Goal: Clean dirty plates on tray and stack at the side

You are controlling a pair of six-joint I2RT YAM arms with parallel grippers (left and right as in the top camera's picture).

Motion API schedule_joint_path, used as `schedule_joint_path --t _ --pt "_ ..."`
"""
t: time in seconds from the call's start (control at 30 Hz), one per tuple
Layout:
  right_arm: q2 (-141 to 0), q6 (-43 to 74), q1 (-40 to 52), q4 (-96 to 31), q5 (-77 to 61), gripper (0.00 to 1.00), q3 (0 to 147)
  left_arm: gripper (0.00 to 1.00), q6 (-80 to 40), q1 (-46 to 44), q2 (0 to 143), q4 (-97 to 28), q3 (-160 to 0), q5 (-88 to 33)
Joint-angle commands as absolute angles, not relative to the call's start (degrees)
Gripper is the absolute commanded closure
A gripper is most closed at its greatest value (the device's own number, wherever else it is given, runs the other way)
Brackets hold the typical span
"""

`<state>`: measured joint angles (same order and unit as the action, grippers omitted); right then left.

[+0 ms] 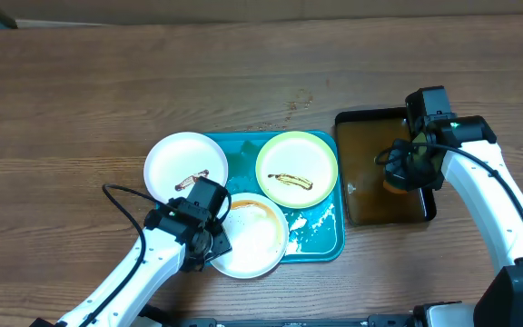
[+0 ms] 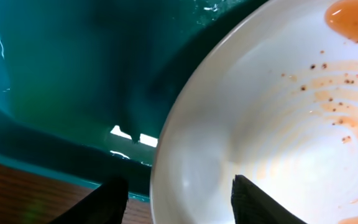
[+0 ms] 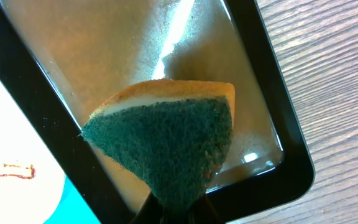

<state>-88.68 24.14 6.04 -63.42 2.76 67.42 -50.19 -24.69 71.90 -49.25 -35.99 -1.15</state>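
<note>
Left arm point(image 1: 143, 263): comes in from the near-left, wrist tipped down at the front white plate point(image 2: 278, 124)
Left gripper point(image 2: 178, 179): jaws partly apart, straddling that plate's near-left rim, clamping nothing
Right arm point(image 1: 479, 182): bent inward over the black tray point(image 3: 17, 99)
Right gripper point(image 3: 176, 208): pinched tight on the sponge point(image 3: 166, 149), green face up, above brown water
Plates: front one, green plate point(image 1: 296, 163) and back white plate point(image 1: 175, 162) all lie on the turquoise tray point(image 1: 320, 238)
Hard to see: right fingers cut off by the wrist view's lower edge; back white plate hides the tray's far-left corner
</note>
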Motion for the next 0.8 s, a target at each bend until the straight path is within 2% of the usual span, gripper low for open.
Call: schedule_joint_path --t 0.0,0.3,0.53,0.6,0.67,0.77 --pt "-88.8 23.9 6.0 -63.5 2.4 0.96 67.4 0.48 -48.2 -24.4 71.6 -48.8 -34.9 -2.5" --pt "-88.9 23.9 6.0 -63.7 2.4 0.96 67.4 0.69 -48.2 -24.4 72.1 -48.1 -34.8 -2.0" --pt "-88.8 23.9 6.0 -64.2 2.4 0.96 67.4 0.72 -48.2 -24.4 76.4 -47.4 -34.8 -2.0" --pt "-88.8 23.9 6.0 -64.2 2.4 0.96 67.4 0.80 -48.2 -24.4 77.9 -46.9 -34.8 -2.0" --pt "-88.8 23.9 6.0 -64.2 2.4 0.96 67.4 0.95 -48.2 -24.4 78.7 -46.3 -34.8 -2.0" --pt "-88.8 23.9 6.0 -64.2 2.4 0.96 67.4 0.96 -48.2 -24.4 78.6 -46.0 -35.2 -2.0"
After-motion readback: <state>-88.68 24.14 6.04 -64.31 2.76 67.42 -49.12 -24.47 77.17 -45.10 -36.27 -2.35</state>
